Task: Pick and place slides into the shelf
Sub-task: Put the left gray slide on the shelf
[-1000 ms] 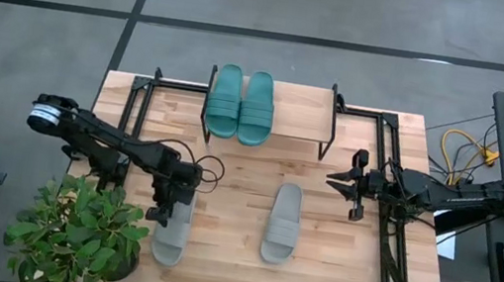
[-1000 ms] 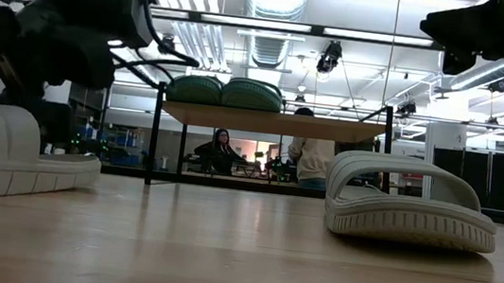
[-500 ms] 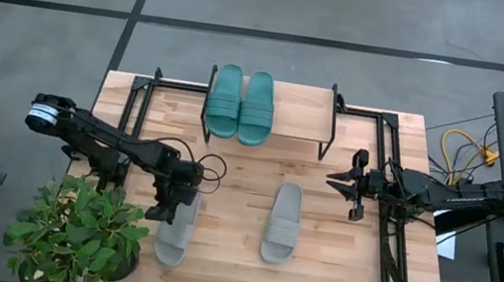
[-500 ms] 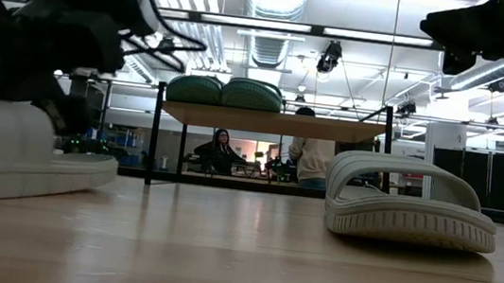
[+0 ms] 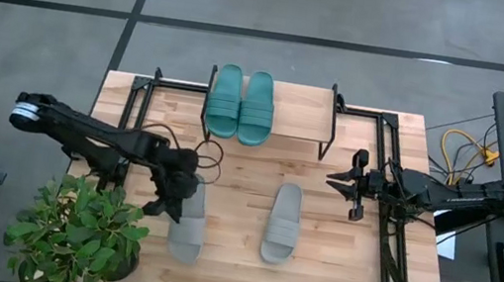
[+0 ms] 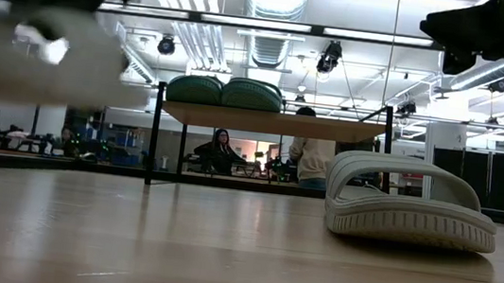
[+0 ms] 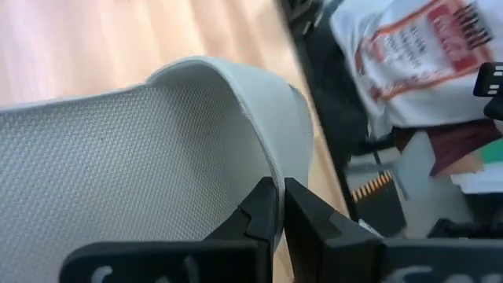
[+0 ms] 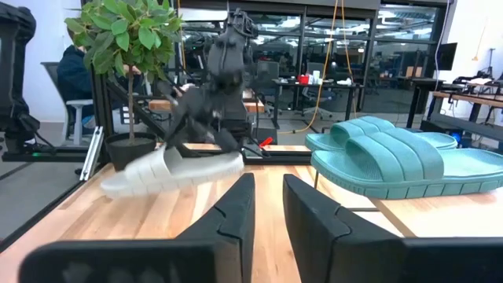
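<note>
My left gripper (image 5: 179,188) is shut on a light grey slide (image 5: 185,225) and holds it above the table's left half; the low view shows this slide (image 6: 42,60) in the air. A second grey slide (image 5: 282,224) lies sole-down on the table's middle. Two teal slides (image 5: 240,105) sit side by side on the shelf (image 5: 300,118) at the far edge. My right gripper (image 5: 341,182) waits at the table's right side, level, slightly open, with nothing between its fingers. My left gripper pinches the curved edge of the slide's strap (image 7: 263,169) between its two fingers (image 7: 259,208). The fingers slant down onto the slide's far part from the table's left. The slide is lifted clear of the table and roughly level, and its free end (image 5: 183,251) points toward the near edge.
A potted plant (image 5: 78,230) stands at the near left corner, close beside the held slide. Black metal frames (image 5: 139,94) (image 5: 386,251) run along the table's left and right sides. People sit in the room behind the shelf (image 6: 221,147).
My left gripper has risen and rolled, taking the grey slide with it. The slide lay on the table a second ago. One end of it came up first, and now it hangs clear, shifted a little toward the table's right.
</note>
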Controlling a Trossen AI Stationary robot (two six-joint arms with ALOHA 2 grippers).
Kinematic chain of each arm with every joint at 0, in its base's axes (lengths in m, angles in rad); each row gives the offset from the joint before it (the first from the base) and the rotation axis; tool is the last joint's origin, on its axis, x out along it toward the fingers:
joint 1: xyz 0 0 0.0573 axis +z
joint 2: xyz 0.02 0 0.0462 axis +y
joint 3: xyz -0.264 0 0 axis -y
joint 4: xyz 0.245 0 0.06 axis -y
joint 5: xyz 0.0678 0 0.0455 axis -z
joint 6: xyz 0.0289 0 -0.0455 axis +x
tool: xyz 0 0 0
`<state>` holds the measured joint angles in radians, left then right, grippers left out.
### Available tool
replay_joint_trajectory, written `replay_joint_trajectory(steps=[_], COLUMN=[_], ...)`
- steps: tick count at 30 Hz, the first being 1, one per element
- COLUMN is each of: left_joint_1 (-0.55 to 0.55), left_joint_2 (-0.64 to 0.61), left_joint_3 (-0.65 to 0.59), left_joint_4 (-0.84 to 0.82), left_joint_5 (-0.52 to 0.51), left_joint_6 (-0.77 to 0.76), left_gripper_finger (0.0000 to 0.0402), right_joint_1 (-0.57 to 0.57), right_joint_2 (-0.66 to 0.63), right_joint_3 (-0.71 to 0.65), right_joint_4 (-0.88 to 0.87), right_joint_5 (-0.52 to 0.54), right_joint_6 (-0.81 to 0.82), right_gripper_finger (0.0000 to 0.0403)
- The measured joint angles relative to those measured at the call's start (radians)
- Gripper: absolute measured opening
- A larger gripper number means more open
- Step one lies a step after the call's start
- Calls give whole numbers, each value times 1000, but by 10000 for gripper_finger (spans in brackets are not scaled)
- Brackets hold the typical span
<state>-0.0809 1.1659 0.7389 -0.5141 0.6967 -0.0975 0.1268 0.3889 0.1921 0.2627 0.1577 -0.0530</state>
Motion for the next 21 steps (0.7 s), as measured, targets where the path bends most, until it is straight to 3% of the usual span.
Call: replay_joint_trajectory(steps=[7,15,21], left_joint_1=[0,0,-1], left_joint_2=[-104,-118,-77], left_joint_3=[10,9,9], left_joint_4=[249,450,655], left_joint_5=[-137,-453,-494], left_joint_6=[13,117,166], left_gripper_finger=[0,0,0], right_joint_1=[0,0,0], right_joint_2=[0,19,122], right_joint_3=[2,74,131], right_joint_4=[10,15,10], right_joint_5=[0,45,59], right_joint_6=[0,112,187], right_gripper_finger=[70,91,109])
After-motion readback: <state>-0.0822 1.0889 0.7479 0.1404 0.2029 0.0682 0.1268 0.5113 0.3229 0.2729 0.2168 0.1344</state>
